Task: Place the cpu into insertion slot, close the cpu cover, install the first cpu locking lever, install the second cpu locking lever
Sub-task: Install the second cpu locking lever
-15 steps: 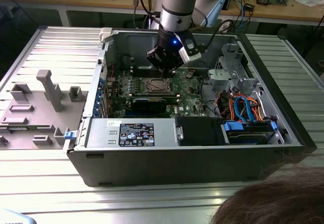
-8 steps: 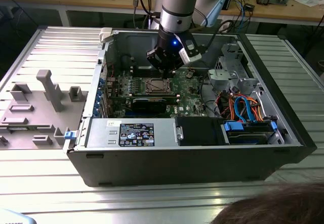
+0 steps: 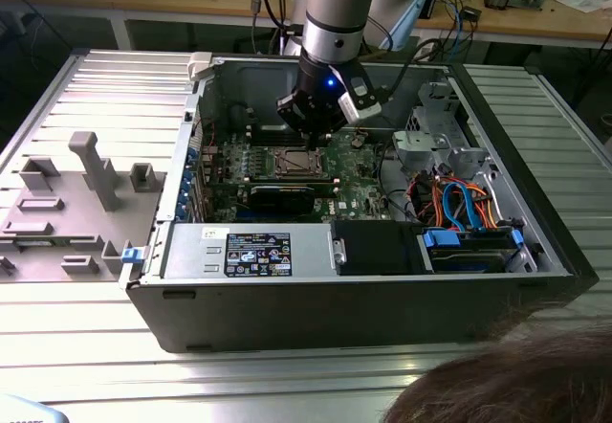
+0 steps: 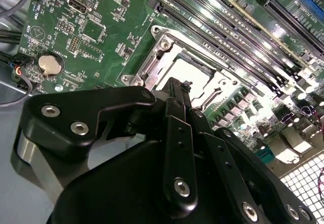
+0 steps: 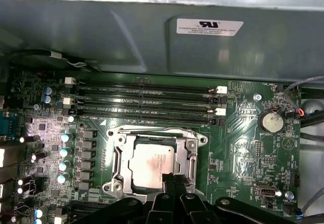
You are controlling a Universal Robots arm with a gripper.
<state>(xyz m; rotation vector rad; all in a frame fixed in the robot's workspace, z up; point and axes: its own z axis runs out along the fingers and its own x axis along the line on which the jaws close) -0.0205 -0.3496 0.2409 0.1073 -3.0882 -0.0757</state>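
Cpu (image 5: 150,166) seated in insertion slot (image 5: 119,152), pincer (image 5: 172,179) closed, empty, touching its edge

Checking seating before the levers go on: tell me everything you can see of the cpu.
The cpu is a flat square chip with a dull silvery-tan metal top bearing faint print. It lies flat in the slot on the green board, framed by the silvery cover along its edges. The black claw sits at one edge of it; whether they touch cannot be told. In the exterior view it shows below the arm.
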